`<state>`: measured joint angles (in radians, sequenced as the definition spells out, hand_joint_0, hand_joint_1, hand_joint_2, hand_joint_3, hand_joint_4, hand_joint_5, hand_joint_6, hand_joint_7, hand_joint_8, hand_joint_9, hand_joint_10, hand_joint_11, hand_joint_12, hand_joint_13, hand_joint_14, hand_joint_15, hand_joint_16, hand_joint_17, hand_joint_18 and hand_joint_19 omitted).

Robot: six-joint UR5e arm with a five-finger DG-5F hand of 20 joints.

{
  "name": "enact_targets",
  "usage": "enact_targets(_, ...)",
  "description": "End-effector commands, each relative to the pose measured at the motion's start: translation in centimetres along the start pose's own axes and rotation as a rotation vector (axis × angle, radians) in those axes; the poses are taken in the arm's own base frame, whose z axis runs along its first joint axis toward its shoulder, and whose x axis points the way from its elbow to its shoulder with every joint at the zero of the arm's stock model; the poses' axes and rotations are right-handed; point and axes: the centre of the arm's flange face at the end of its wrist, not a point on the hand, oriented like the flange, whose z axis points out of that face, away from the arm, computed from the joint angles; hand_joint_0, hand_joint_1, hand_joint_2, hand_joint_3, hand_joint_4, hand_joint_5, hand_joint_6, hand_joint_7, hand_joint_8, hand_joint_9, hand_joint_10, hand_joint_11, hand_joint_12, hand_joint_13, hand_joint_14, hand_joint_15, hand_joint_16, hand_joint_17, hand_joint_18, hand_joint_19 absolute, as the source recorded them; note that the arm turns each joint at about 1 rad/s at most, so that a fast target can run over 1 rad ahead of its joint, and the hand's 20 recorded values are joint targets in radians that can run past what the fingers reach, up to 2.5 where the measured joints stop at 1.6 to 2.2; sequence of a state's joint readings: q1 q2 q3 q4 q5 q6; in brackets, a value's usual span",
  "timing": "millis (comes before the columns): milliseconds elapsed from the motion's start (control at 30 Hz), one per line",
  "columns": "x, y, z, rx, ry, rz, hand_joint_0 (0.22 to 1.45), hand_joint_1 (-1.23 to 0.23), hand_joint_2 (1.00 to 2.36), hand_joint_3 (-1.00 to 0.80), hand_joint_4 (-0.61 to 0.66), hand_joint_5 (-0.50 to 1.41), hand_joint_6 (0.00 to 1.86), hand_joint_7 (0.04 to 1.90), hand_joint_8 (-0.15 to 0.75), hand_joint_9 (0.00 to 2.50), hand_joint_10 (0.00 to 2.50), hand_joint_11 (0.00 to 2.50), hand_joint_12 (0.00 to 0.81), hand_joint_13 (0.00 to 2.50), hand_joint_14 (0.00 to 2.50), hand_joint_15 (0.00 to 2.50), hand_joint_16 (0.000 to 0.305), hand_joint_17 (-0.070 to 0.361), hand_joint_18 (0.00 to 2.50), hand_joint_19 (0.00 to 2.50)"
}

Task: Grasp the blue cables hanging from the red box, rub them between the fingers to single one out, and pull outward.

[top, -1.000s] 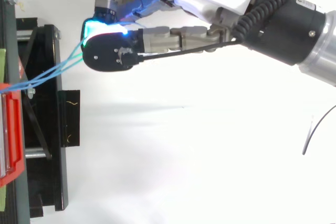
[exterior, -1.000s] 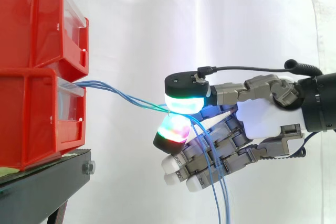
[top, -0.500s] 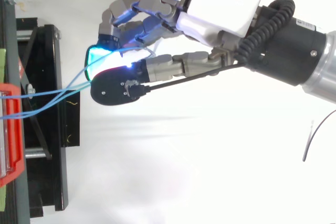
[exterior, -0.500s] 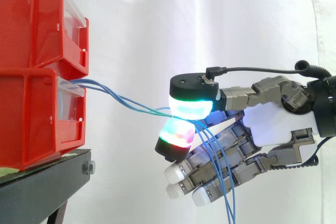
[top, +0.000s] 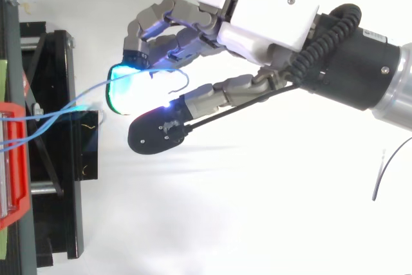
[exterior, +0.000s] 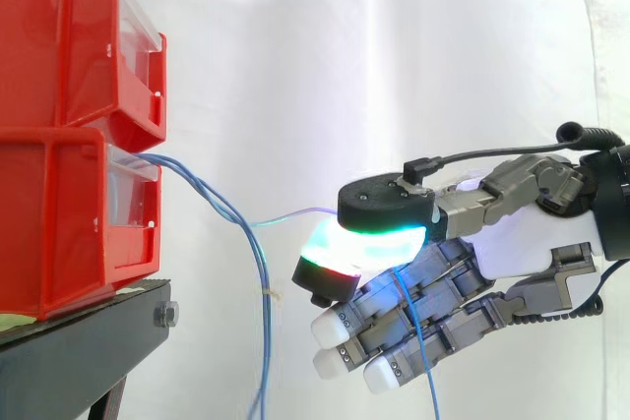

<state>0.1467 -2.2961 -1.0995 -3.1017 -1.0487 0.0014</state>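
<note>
- The hand (exterior: 512, 243) sat centre right in the side view. Its glowing pads (exterior: 359, 243) were out of line sideways, the lower one under 1 thin blue cable (exterior: 290, 214) running in from the lower red box (exterior: 59, 223) at the left.
- The other blue cables (exterior: 261, 302) drooped from that box's front, left of the hand and clear of it, just right of the black stand (exterior: 89, 341).
- My guess: these are light, floppy and slick, so a loose pinch would lose them. Grip squarely between the pads, then pull steadily rightward.
</note>
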Motion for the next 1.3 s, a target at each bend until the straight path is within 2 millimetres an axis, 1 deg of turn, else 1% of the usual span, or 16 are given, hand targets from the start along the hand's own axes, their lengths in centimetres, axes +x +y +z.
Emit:
enact_targets(0, 0.12, 0.07, -0.05, -0.001, 0.010, 0.000, 0.58, -0.88, 1.00, -0.50, 0.17, -0.18, 0.92, 0.88, 0.297, 0.76, 0.01, 0.42, 0.390, 0.63, 0.01, 0.35, 0.045, 0.101, 0.59, 0.32)
enact_targets(100, 0.20, -0.03, -0.01, 0.001, 0.016, 0.000, 0.49, -0.78, 1.00, -0.50, 0.18, -0.16, 0.90, 0.89, 0.325, 0.80, 0.01, 0.40, 0.413, 0.65, 0.01, 0.36, 0.050, 0.113, 0.60, 0.33)
enact_targets(167, 0.21, -0.04, -0.03, 0.002, 0.018, -0.001, 0.46, -0.72, 1.00, -0.50, 0.18, -0.15, 0.88, 0.90, 0.333, 0.82, 0.01, 0.38, 0.427, 0.66, 0.01, 0.37, 0.053, 0.119, 0.61, 0.35)
enact_targets(267, 0.07, 0.04, -0.04, 0.002, 0.017, -0.001, 0.44, -0.58, 1.00, -0.50, 0.18, -0.13, 0.84, 0.90, 0.345, 0.85, 0.01, 0.35, 0.443, 0.69, 0.01, 0.37, 0.056, 0.126, 0.62, 0.37)
enact_targets(367, 0.11, 0.02, 0.02, 0.001, 0.017, -0.002, 0.46, -0.47, 1.00, -0.50, 0.18, -0.10, 0.78, 0.91, 0.338, 0.86, 0.01, 0.31, 0.431, 0.68, 0.01, 0.37, 0.055, 0.124, 0.61, 0.40)
enact_targets(467, 0.16, -0.04, -0.03, 0.002, 0.013, -0.004, 0.52, -0.37, 1.00, -0.50, 0.16, -0.09, 0.73, 0.99, 0.310, 0.86, 0.01, 0.30, 0.404, 0.66, 0.01, 0.39, 0.050, 0.112, 0.56, 0.43)
enact_targets(533, -0.03, -0.04, 0.05, 0.001, 0.012, -0.006, 0.55, -0.39, 1.00, -0.48, 0.15, -0.09, 0.72, 1.00, 0.309, 0.86, 0.01, 0.31, 0.398, 0.66, 0.01, 0.39, 0.048, 0.108, 0.54, 0.45)
enact_targets(633, -0.14, -0.05, 0.08, 0.001, 0.010, -0.009, 0.59, -0.53, 1.01, -0.34, 0.15, -0.09, 0.72, 1.07, 0.308, 0.86, 0.01, 0.32, 0.395, 0.66, 0.01, 0.40, 0.047, 0.106, 0.54, 0.44)
enact_targets(833, -0.01, 0.03, 0.07, -0.001, 0.013, -0.008, 0.58, -0.65, 1.01, -0.19, 0.17, -0.14, 0.84, 0.95, 0.336, 0.86, 0.01, 0.38, 0.428, 0.69, 0.01, 0.39, 0.052, 0.117, 0.60, 0.42)
enact_targets(1000, 0.08, 0.04, 0.03, -0.001, 0.013, -0.008, 0.59, -0.73, 1.01, -0.10, 0.19, -0.15, 0.88, 0.96, 0.345, 0.85, 0.01, 0.40, 0.446, 0.70, 0.01, 0.39, 0.055, 0.125, 0.63, 0.39)
enact_targets(1033, 0.07, 0.16, 0.01, -0.003, 0.013, -0.007, 0.59, -0.73, 1.01, -0.11, 0.19, -0.15, 0.89, 0.95, 0.341, 0.84, 0.01, 0.40, 0.446, 0.69, 0.01, 0.39, 0.055, 0.124, 0.63, 0.39)
enact_targets(1067, 0.08, 0.04, 0.03, -0.001, 0.013, -0.008, 0.58, -0.73, 1.01, -0.17, 0.20, -0.16, 0.89, 0.94, 0.332, 0.83, 0.01, 0.40, 0.438, 0.69, 0.01, 0.40, 0.054, 0.122, 0.62, 0.40)
enact_targets(1100, 0.08, 0.02, 0.02, 0.001, 0.013, -0.009, 0.55, -0.69, 1.01, -0.28, 0.18, -0.15, 0.88, 0.98, 0.313, 0.83, 0.01, 0.40, 0.407, 0.66, 0.01, 0.40, 0.049, 0.109, 0.57, 0.44)
enact_targets(1133, -0.06, 0.11, 0.01, 0.001, 0.012, -0.009, 0.53, -0.67, 1.01, -0.38, 0.17, -0.14, 0.87, 0.98, 0.317, 0.84, 0.01, 0.37, 0.410, 0.67, 0.01, 0.40, 0.050, 0.112, 0.58, 0.43)
enact_targets(1167, -0.05, 0.18, 0.02, -0.001, 0.012, -0.008, 0.52, -0.58, 1.00, -0.48, 0.17, -0.12, 0.85, 1.02, 0.316, 0.88, 0.01, 0.33, 0.410, 0.68, 0.01, 0.39, 0.050, 0.114, 0.59, 0.43)
enact_targets(1267, 0.07, 0.81, 0.20, -0.013, 0.013, -0.001, 0.55, -0.37, 1.00, -0.50, 0.17, -0.08, 0.77, 1.03, 0.286, 0.93, 0.01, 0.24, 0.391, 0.70, 0.01, 0.39, 0.047, 0.106, 0.58, 0.46)
